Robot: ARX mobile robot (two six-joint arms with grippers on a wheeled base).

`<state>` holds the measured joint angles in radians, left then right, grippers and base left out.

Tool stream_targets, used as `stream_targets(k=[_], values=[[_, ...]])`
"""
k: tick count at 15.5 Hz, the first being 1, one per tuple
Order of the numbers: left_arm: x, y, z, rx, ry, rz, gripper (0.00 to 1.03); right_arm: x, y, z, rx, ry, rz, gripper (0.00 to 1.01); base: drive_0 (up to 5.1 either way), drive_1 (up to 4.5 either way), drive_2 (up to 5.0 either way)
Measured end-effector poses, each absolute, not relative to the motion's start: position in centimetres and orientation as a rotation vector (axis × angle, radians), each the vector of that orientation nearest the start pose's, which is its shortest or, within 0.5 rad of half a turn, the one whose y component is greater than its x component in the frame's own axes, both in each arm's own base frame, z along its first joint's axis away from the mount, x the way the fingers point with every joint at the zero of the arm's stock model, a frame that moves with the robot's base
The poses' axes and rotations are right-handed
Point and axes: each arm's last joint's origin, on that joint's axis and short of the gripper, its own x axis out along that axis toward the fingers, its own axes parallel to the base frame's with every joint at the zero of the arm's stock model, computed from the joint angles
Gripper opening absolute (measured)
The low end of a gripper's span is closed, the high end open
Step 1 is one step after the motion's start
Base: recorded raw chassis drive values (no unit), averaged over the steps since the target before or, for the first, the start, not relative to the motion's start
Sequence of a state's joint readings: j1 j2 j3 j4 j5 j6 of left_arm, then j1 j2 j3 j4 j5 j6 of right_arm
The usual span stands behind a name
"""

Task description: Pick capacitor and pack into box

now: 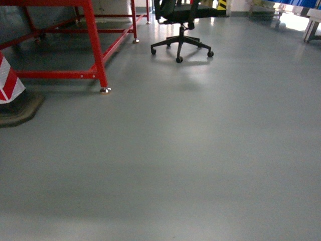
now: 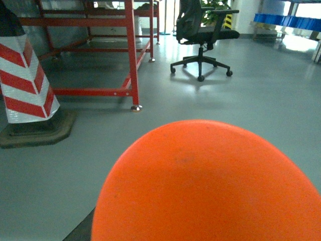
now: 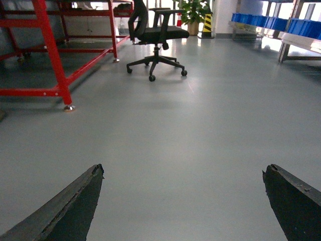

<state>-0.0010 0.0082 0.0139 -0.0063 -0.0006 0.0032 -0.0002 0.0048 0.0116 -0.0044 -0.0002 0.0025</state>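
An orange, smooth, rounded thing, the capacitor (image 2: pixel 205 186), fills the lower half of the left wrist view and hangs above the grey floor. It hides my left gripper's jaws. Only a dark sliver of one finger (image 2: pixel 79 232) shows at its lower left edge, so the gripper looks shut on it. My right gripper (image 3: pixel 183 169) is open, its two dark fingertips wide apart over bare floor with nothing between them. Neither gripper shows in the head view. The box is out of view.
A red steel frame (image 1: pixel 95 45) stands at the left, with a black office chair (image 1: pixel 180 20) behind it. A red-and-white striped bollard (image 2: pixel 22 75) on a dark base sits at the far left. Blue bins (image 3: pixel 281 22) line a rack at the far right.
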Motion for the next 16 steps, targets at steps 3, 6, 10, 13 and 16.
stream_targets(k=[3,6,10,13,16], values=[[9.74,-0.01,16.71,0.003,-0.001,-0.001,0.43,9.73,0.0,16.68,0.002,-0.004,0.0,0.98,-5.1,2.39,2.4],[9.74,-0.01,16.69,0.003,0.001,0.0,0.43,9.73,0.0,16.67,0.002,-0.003,0.0,0.98,-5.1,2.4,2.4],[9.74,-0.01,16.69,0.003,0.002,-0.001,0.43,9.73,0.0,16.66,0.002,-0.002,0.0,0.98,-5.0,2.45,2.4],[9.74,-0.01,16.72,0.003,-0.002,-0.001,0.43,9.73,0.0,16.65,0.002,-0.001,-0.001,0.98,-5.1,2.37,2.4],[9.74,-0.01,16.72,0.003,-0.001,-0.001,0.43,9.73,0.0,16.63,0.003,0.002,0.0,0.98,-5.0,2.45,2.5]])
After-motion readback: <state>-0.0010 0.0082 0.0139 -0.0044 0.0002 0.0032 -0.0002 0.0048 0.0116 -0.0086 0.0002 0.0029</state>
